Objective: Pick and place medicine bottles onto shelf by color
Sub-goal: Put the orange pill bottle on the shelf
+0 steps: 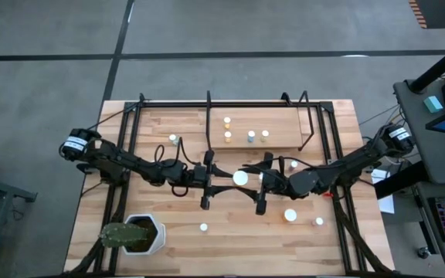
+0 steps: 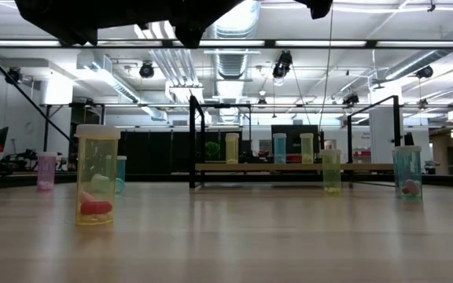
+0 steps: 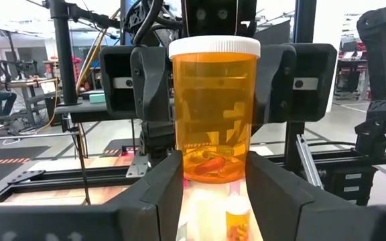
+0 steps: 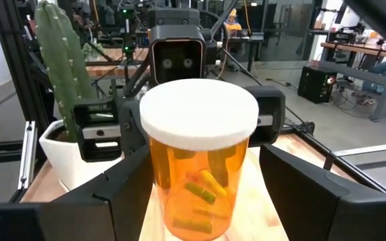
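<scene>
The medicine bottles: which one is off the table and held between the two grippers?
The orange bottle with the white cap. The left gripper holds it in the air at the table's middle, facing the right gripper. All other bottles stand on the table or shelf.

Bottle (image 1: 240,177) between both grippers, mid-table.

Glossy clear orange plastic bottle (image 3: 214,110), matt white cap (image 4: 199,112), wooden tabletop (image 1: 230,232)
</scene>
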Robot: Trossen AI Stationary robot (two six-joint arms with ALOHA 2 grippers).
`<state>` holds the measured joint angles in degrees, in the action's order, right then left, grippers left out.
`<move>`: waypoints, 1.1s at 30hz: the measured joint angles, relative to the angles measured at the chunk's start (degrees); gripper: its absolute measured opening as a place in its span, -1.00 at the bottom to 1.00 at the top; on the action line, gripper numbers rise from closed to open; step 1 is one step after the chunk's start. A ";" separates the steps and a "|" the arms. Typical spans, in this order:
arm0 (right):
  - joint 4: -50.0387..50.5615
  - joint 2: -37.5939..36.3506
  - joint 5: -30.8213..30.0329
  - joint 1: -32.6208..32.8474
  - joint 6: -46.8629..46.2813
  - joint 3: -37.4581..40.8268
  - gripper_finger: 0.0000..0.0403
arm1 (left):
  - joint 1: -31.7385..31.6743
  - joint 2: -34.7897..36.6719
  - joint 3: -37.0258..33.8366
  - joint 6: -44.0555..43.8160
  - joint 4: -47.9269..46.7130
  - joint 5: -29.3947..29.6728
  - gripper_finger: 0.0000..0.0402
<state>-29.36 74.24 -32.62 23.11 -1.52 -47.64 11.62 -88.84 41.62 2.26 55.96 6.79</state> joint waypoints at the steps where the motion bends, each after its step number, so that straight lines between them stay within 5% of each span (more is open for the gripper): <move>1: 0.24 -0.02 0.02 -0.02 0.00 0.00 0.28 | 0.00 0.00 -0.02 0.02 -0.01 0.02 -0.34; 13: 11.36 -0.75 -1.17 -0.02 -3.86 -3.63 0.22 | -0.02 0.11 -0.04 0.75 -4.66 2.88 -0.33; 22: 22.38 0.65 -3.71 -0.02 -8.05 -7.23 -0.82 | -0.02 1.01 -0.04 1.64 -4.06 3.12 -0.33; 24: 24.06 0.13 -3.47 0.33 -8.06 -7.18 -0.91 | -0.02 1.17 -0.04 1.65 -5.48 3.12 -0.33; 33: 49.54 -1.86 -3.36 2.76 -17.63 -14.49 -0.91 | -0.26 1.53 2.82 4.16 -35.20 2.65 -0.27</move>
<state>20.18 72.37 -35.98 25.87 -19.14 -62.12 11.35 -87.31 44.44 6.43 20.76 9.44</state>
